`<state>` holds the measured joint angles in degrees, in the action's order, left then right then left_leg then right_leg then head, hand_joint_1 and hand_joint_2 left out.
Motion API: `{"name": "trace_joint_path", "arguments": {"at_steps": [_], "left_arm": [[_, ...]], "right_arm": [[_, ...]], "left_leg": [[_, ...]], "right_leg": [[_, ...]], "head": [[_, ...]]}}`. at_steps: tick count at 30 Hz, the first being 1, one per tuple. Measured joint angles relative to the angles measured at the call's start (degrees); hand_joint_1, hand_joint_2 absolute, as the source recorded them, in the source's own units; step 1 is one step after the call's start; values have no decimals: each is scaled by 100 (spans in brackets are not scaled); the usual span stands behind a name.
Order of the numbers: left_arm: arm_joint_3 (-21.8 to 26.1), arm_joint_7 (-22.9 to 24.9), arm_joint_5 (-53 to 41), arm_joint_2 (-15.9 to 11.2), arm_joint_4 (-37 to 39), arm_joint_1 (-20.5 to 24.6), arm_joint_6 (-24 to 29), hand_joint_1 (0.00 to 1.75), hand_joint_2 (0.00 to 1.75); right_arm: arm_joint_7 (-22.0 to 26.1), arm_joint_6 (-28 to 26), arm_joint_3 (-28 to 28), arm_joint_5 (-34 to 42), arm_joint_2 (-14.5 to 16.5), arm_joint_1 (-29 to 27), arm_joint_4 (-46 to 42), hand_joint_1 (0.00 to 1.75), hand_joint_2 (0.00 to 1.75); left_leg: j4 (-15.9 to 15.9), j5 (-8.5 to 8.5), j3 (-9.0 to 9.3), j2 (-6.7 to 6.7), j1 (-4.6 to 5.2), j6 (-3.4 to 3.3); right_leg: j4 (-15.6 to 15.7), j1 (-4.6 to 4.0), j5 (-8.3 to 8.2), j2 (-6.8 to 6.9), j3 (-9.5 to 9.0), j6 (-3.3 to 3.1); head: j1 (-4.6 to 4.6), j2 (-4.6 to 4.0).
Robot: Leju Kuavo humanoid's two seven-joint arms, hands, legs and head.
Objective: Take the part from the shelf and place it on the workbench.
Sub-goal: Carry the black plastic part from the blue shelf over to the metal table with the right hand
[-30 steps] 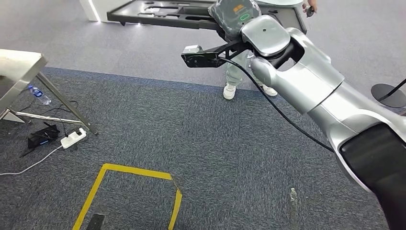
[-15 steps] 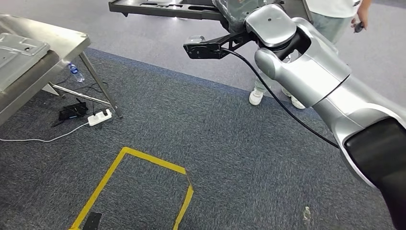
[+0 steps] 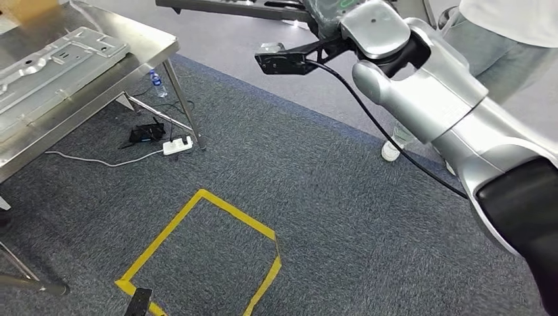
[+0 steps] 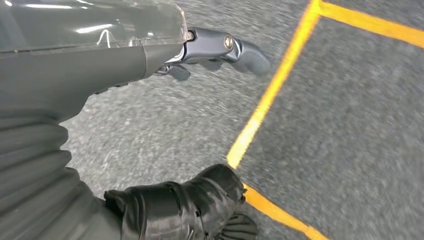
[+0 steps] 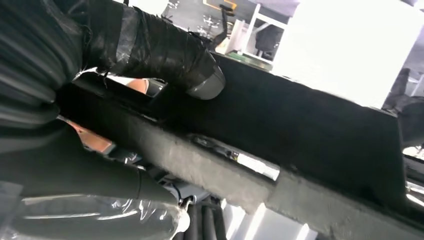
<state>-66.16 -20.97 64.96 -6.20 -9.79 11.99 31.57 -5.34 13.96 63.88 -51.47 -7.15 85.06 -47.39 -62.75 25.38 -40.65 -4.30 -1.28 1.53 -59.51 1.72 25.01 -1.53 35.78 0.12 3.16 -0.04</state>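
Part [image 3: 230, 6]: long, flat, dark panel with cut-outs, carried high at the top edge of the head view, well apart from the bench and above the carpet.

Right hand [image 5: 165, 55]: thumb laid over the panel's upper face, dark fingers under it in the right wrist view; it grips the part nearer the middle of its length, so it juts out on both sides of the hand.

Left hand [image 4: 200, 50]: hangs low over the carpet, holding nothing; fingers extended and apart as far as the blurred left wrist view shows.

Bench [image 3: 141, 43]: stainless steel, at the upper left of the head view, on angled legs.

Metal plate [image 3: 52, 62]: pressed sheet piece lying on the bench top, taking up much of the visible surface.

Yellow tape outline [image 3: 204, 243]: floor marking on the carpet, near the robot's standing place.

Power strip [image 3: 177, 145]: white, with cables, on the floor beside a bench leg.

Person [image 3: 500, 39]: standing just behind the right arm, close to the panel's near end.

Risks, as judged: the one-handed grip may let the panel sag or twist out of the hand; one end could strike the bench edge on approach; setting it down may foul the metal plate; the person stands within the arm's sweep.
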Motion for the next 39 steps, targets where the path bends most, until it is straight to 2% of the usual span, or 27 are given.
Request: {"name": "trace_joint_path", "arguments": {"at_steps": [1, 2, 4, 5, 6, 8, 10, 12, 13, 15, 17, 18, 19, 20, 22, 23, 25, 26, 28, 29, 30, 32, 34, 35, 36, 37, 39], "left_arm": [[0, -10, -1, 4, 0, 6, 4, 0, 175], [0, -18, -2, 7, 0, 13, 8, 0, 175], [0, -25, -10, 18, 0, 15, 10, 0, 175], [0, -26, -16, 25, 0, 13, 11, 0, 175], [0, -26, -27, 29, 0, 13, 12, 0, 175], [1, -28, -49, 32, 0, 23, 27, 0, 175], [2, -31, -64, 32, 0, 39, 53, 0, 175], [5, -32, -73, 32, 0, 41, 74, 0, 175], [7, -31, -80, 32, 0, 36, 81, 0, 175], [9, -7, -115, 33, 0, 50, 87, 0, 175], [9, 35, -164, 35, 0, 96, 86, 0, 175], [9, 50, -181, 35, 0, 119, 80, 0, 175], [9, 55, -190, 36, 0, 133, 68, 0, 175], [9, 54, -187, 37, 0, 138, 54, 0, 175], [9, 38, -172, 45, 0, 135, 36, 0, 175], [11, 28, -161, 51, 0, 137, 34, 0, 175], [22, 13, -144, 61, 0, 140, 36, 0, 175], [31, 7, -138, 63, 0, 136, 37, 0, 175], [49, 0, -130, 65, -1, 106, 40, 0, 175], [56, -3, -127, 69, -1, 91, 42, 0, 175], [61, -6, -124, 73, -2, 88, 42, 0, 175], [76, -13, -120, 79, -2, 100, 43, 0, 175], [91, -14, -119, 81, -2, 106, 43, 0, 175], [95, -10, -120, 82, -2, 104, 44, 0, 175], [97, -3, -119, 84, -2, 101, 48, 0, 175], [100, 8, -117, 84, -2, 99, 54, 0, 175], [108, 43, -113, 82, -2, 103, 81, 0, 175]], "right_arm": [[1, -7, 4, -1, 4, 13, 11, 175, 175], [2, -13, 13, -2, 5, 25, 24, 175, 175], [16, -16, 42, 2, 6, 29, 46, 175, 175], [26, -17, 56, 4, 7, 26, 57, 175, 175], [39, -18, 65, 7, 8, 27, 67, 175, 175], [56, -24, 68, 10, 11, 46, 87, 175, 175], [65, -35, 71, 23, 13, 73, 116, 175, 175], [82, -44, 78, 39, 26, 88, 145, 175, 175], [91, -48, 80, 44, 35, 92, 158, 175, 175], [87, -65, 81, 50, 46, 113, 186, 175, 175], [65, -94, 85, 57, 50, 110, 219, 175, 175], [57, -105, 92, 61, 52, 90, 239, 175, 175], [57, -108, 102, 67, 54, 63, 256, 175, 175], [61, -109, 112, 75, 55, 41, 273, 175, 175], [75, -109, 122, 90, 55, 30, 299, 175, 175], [84, -113, 123, 97, 55, 42, 310, 175, 175], [101, -122, 124, 106, 60, 64, 326, 175, 175], [109, -125, 126, 110, 66, 69, 333, 175, 175], [115, -127, 128, 110, 95, 72, 343, 175, 175], [115, -129, 129, 110, 109, 76, 347, 175, 175], [113, -131, 129, 109, 120, 82, 353, 175, 175], [109, -133, 129, 109, 124, 94, 368, 175, 175], [114, -133, 131, 110, 127, 95, 384, 175, 175], [117, -134, 133, 110, 131, 91, 391, 175, 175], [121, -136, 135, 110, 137, 89, 397, 175, 175], [124, -138, 137, 110, 143, 92, 402, 175, 175], [125, -144, 138, 111, 150, 111, 413, 175, 175]], "left_leg": [[-317, 162, -144, 207, 14, 12], [-678, 321, -310, 317, 12, 19], [-1114, 433, -514, 385, 12, 13], [-1047, 349, -475, 399, 15, 0], [-780, 188, -331, 433, 24, -18], [-38, -94, 64, 665, 92, -75], [347, -169, 259, 823, 174, -140], [385, -171, 272, 719, 191, -192], [409, -182, 286, 647, 176, -215], [463, -211, 322, 518, 138, -277], [473, -218, 327, 389, 125, -325], [467, -217, 326, 309, 124, -339], [456, -214, 326, 221, 122, -343], [438, -208, 325, 127, 119, -341], [381, -183, 318, -62, 106, -312], [342, -164, 299, -147, 106, -284], [285, -147, 244, -303, 91, -219], [281, -157, 215, -377, 77, -182], [297, -178, 177, -469, 41, -113], [254, -148, 144, -370, 50, -82], [112, -67, 72, -192, 62, -51], [-488, 213, -218, 234, 73, 6], [-1090, 401, -536, 384, 49, 36], [-1149, 363, -581, 403, 43, 39], [-985, 229, -509, 421, 42, 35], [-635, 33, -331, 472, 48, 23], [108, -233, 59, 714, 119, -37]], "right_leg": [[11, -18, -4, 72, -6, -21], [15, -35, -3, 147, -7, -38], [13, -67, 9, 305, -8, -53], [12, -80, 17, 383, -11, -58], [11, -93, 27, 459, -20, -58], [11, -126, 55, 594, -43, -41], [14, -159, 82, 715, -62, -3], [25, -177, 106, 842, -90, 48], [7, -169, 138, 837, -96, 78], [-270, -147, 324, 609, 23, 113], [-963, -126, 635, 288, 375, 121], [-1317, -122, 746, 212, 566, 128], [-1528, -119, 769, 178, 697, 135], [-1536, -113, 689, 162, 733, 139], [-973, -80, 300, 50, 511, 135], [-617, -52, 153, -94, 342, 133], [-188, -22, 34, -313, 134, 131], [-146, -32, 57, -326, 107, 122], [-107, -50, 37, -177, 86, 79], [-78, -44, 25, -99, 62, 46], [-45, -37, 15, -19, 35, 11], [-11, -46, 16, 130, -2, -41], [-10, -59, 32, 281, -13, -59], [-11, -61, 43, 358, -19, -61], [-12, -62, 57, 432, -30, -57], [-12, -64, 74, 507, -50, -49], [-9, -89, 115, 643, -94, -12]], "head": [[21, 0], [32, 0], [36, 0], [36, 0], [35, 0], [35, 0], [31, 0], [26, 0], [25, 0], [4, 1], [-17, 1], [-24, 1], [-24, 1], [-24, 1], [-26, 0], [-24, 0], [-18, 1], [-18, 1], [-20, 1], [-1, 1], [21, 1], [66, 0], [75, 0], [77, 0], [77, 0], [77, 0], [75, 0]]}}
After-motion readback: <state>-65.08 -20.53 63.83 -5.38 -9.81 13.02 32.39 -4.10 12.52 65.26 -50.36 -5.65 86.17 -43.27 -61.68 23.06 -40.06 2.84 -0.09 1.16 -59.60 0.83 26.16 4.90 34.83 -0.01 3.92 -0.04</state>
